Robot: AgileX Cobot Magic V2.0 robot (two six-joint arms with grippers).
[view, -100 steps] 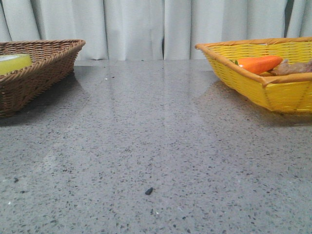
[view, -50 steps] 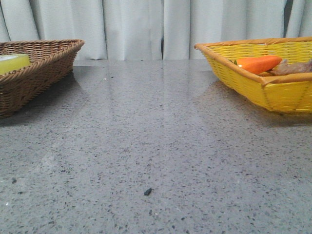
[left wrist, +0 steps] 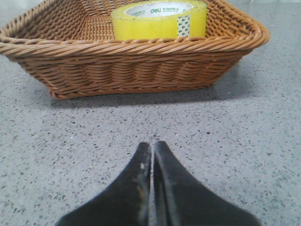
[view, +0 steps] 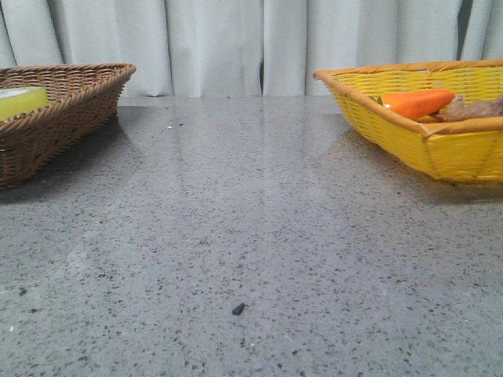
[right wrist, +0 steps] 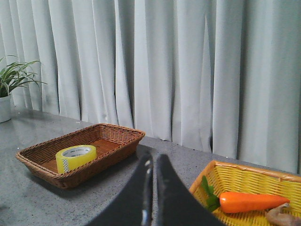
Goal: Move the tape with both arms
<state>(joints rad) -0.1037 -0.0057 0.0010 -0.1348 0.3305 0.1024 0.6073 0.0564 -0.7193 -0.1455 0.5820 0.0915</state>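
The yellow tape roll (left wrist: 159, 20) lies flat in the brown wicker basket (left wrist: 131, 61); its white core has green print and a patterned strip on its side. It also shows in the front view (view: 22, 100) at far left and in the right wrist view (right wrist: 75, 157). My left gripper (left wrist: 153, 146) is shut and empty, low over the table in front of the brown basket. My right gripper (right wrist: 153, 157) is shut and empty, raised above the table between the two baskets. Neither gripper shows in the front view.
A yellow wicker basket (view: 409, 145) at the right holds an orange carrot (view: 416, 102) and a brownish item (view: 475, 108). White curtains hang behind the grey speckled table (view: 251, 236). A potted plant (right wrist: 9, 89) stands at the far left in the right wrist view.
The front view has barely changed between one second ago and now; the baskets and tape sit as before. No gripper enters the front view.
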